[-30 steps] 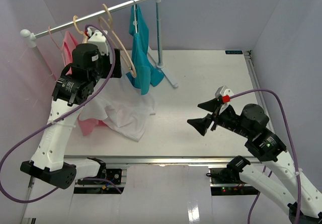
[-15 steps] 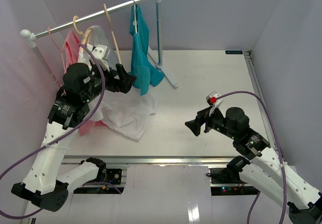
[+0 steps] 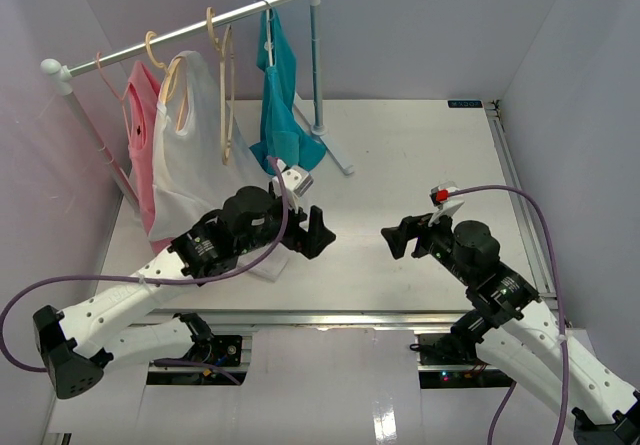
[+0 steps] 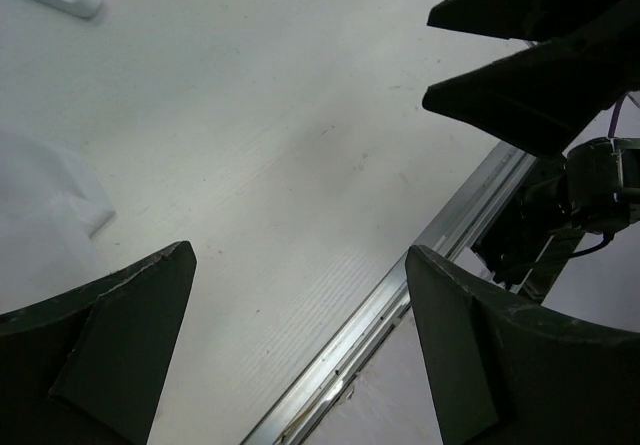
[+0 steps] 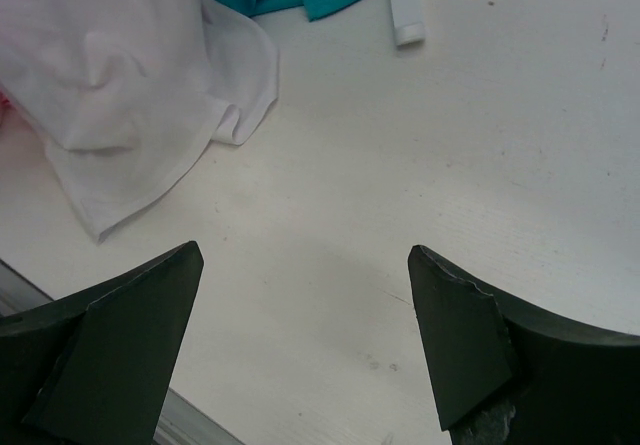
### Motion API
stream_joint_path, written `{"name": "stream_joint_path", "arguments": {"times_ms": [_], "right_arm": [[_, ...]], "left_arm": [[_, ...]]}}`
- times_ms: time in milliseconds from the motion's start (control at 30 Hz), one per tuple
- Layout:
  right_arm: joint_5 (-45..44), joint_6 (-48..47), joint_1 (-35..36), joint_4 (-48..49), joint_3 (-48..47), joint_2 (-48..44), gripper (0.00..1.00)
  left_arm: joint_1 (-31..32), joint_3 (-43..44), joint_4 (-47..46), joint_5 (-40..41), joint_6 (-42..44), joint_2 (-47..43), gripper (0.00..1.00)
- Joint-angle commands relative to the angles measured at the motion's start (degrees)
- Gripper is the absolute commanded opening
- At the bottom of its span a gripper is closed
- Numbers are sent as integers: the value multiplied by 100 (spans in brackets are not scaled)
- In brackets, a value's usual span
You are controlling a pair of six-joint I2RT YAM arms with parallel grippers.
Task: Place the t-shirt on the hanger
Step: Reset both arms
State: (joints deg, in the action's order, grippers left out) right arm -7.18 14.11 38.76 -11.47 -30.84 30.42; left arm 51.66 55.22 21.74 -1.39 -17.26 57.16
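We see plain white short-sleeved cloth t-shirt (image 3: 195, 155) hung on pale beige wooden hanger (image 3: 176, 83), on white rack rail (image 3: 200, 27). It sits between pink garment (image 3: 143, 130) and 2nd beige hanger (image 3: 226, 95), hem bunched on white surface (image 3: 400, 155). Teal garment (image 3: 278, 95) hangs further right. We mark left pincer (image 3: 325, 233) spread, holding nothing, raised near hem. We mark right pincer (image 3: 390, 237) spread, holding nothing, facing left one, apart.

Open table (image 3: 420, 155) separates left gripper (image 3: 322, 233) and right gripper (image 3: 393, 242); the rack (image 3: 190, 33) stands back-left.
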Motion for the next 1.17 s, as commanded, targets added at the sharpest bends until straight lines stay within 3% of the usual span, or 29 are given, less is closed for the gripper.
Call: {"name": "stream_joint_path", "arguments": {"times_ms": [0,333,533,1133], "right_arm": [[-543,249,17,323,150,-27,90],[-104,14,17,674,528,-302,90],[107,-54,17,731,561,-358,90],[127,-146,17,786,615,-747,90]], "left_arm": [[230,-862,-1354,469,-47,-286,98],[248,-2431,-2965,511,322,-1173,98],[248,-2759,-3027,722,286,-1696,98],[248,-3252,-3255,965,364,-2122,98]]}}
